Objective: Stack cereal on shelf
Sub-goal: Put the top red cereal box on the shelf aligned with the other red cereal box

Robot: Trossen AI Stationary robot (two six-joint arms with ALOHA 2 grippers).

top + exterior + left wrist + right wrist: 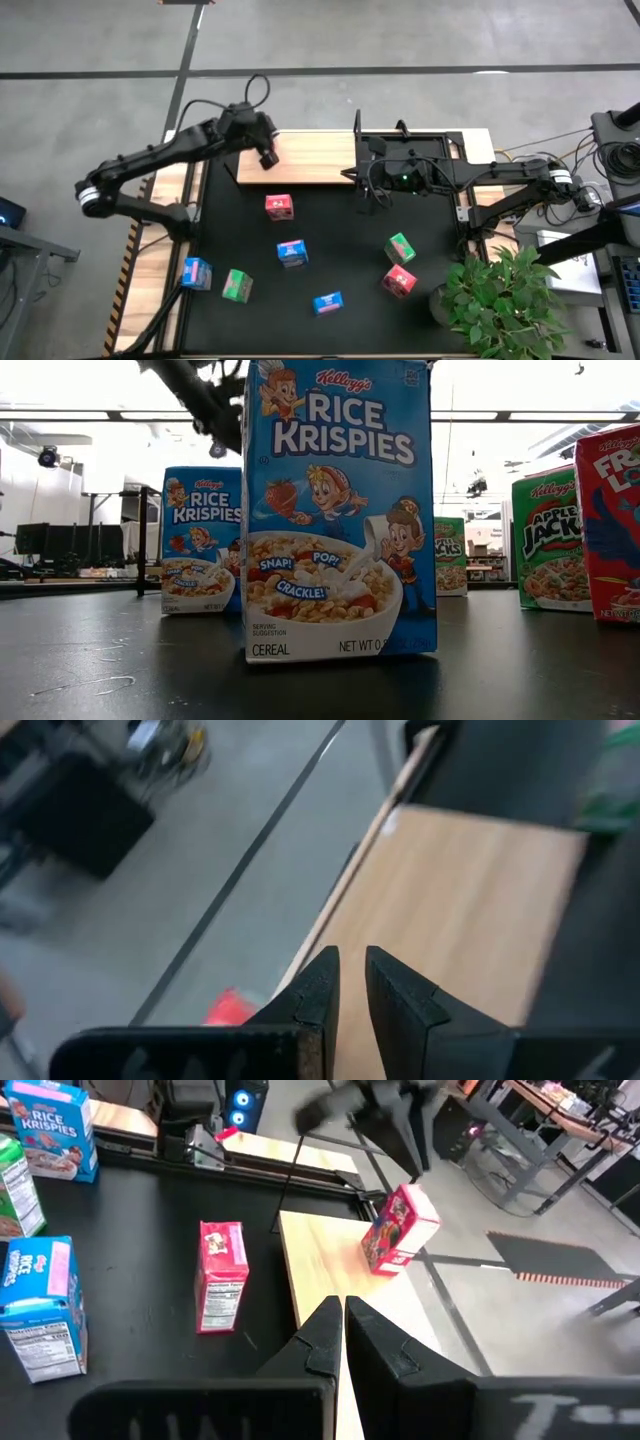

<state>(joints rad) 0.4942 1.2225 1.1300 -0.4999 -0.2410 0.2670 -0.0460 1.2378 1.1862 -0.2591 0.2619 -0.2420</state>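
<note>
The shelf, a light wooden board (305,160), lies at the far side of the black mat (330,225). My left gripper (268,157) hangs over the board's left end, nearly shut. A pink-red cereal box (400,1230) stands on the board near its blurred fingers (405,1155). In the left wrist view only a red scrap of that box (230,1010) shows beside my left gripper (352,952). My right gripper (340,1302) is shut and empty above the board's right end (350,175). Several other cereal boxes stand on the mat, among them a pink-red one (279,206) and a blue one (292,252). My left gripper has let go of the pink-red box and is moving away. The fingers are empty and do not touch the box. The box rests on the board, clear of the fingers.
Blue (196,272), green (237,286) and pink-red (398,281) boxes are scattered over the near half of the mat. A blue Rice Krispies box (340,510) fills the low view. Black posts (357,125) rise at the board's right end. A potted plant (500,300) stands near right.
</note>
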